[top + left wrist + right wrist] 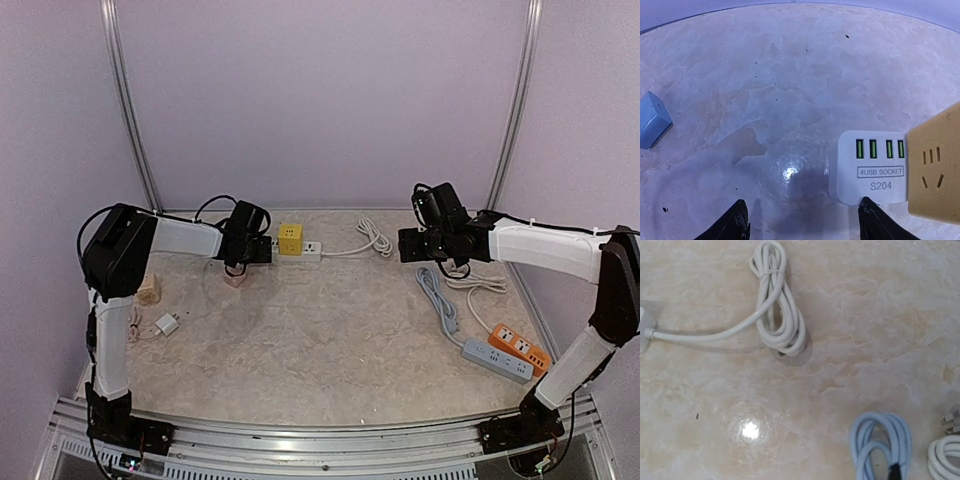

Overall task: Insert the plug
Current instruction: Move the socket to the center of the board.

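A white power strip (305, 250) lies at the back of the table with a yellow cube adapter (290, 237) sitting on it. In the left wrist view its end shows several green USB ports (870, 167), with the yellow cube (935, 170) beside them. My left gripper (245, 262) (805, 222) is open and empty, low over the table just left of the strip's end; its right fingertip (872, 220) is close to the strip's corner. My right gripper (405, 245) (802, 476) hovers empty and looks open; only one dark fingertip (895, 473) shows at the frame's edge.
The strip's coiled white cord (375, 238) (777, 300) lies behind. A grey-blue coiled cord (882, 445) leads to a grey strip (497, 360) beside an orange strip (520, 348). A small block (235, 278) (652, 120), a white charger (166, 323) and a beige plug (148, 290) lie left.
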Tool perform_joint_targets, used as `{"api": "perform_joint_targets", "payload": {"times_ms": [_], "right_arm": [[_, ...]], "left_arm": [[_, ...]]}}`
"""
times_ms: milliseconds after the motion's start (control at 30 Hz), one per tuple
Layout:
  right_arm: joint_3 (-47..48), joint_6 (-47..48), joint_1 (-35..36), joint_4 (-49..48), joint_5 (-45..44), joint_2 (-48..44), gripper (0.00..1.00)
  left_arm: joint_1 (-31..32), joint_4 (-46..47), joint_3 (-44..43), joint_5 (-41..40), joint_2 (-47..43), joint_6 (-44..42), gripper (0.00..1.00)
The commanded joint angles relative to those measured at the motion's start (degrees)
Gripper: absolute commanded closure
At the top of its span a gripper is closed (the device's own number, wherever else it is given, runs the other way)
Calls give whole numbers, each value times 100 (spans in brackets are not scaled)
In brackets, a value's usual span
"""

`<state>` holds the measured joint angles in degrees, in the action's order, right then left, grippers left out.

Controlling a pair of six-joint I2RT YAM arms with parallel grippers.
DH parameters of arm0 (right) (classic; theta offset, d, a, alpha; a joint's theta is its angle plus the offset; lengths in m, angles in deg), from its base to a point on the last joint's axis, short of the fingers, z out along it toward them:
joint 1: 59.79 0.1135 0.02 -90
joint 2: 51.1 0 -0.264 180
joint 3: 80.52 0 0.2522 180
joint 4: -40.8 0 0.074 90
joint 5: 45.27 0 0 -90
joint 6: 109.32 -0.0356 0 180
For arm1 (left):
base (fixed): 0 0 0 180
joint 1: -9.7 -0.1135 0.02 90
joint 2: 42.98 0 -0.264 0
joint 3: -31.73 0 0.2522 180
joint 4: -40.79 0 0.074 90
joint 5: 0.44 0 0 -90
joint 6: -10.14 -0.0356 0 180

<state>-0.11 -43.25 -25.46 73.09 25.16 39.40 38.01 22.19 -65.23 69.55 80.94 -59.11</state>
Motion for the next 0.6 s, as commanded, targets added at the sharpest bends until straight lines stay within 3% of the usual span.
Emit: {"api": "perform_joint_targets", "payload": {"times_ms": [0,233,567], "right_arm": [[14,-99,-68,58,18,-214,30],[-31,-138,-66,-30,91,-213,30],[-173,-182,-70,-31,139,-394,29]], "left_arm": [[49,106,603,121,-426,499,29],[865,1315,1597,59,-1143,513,23],[1400,964,685,-280,-246,431,21]]}}
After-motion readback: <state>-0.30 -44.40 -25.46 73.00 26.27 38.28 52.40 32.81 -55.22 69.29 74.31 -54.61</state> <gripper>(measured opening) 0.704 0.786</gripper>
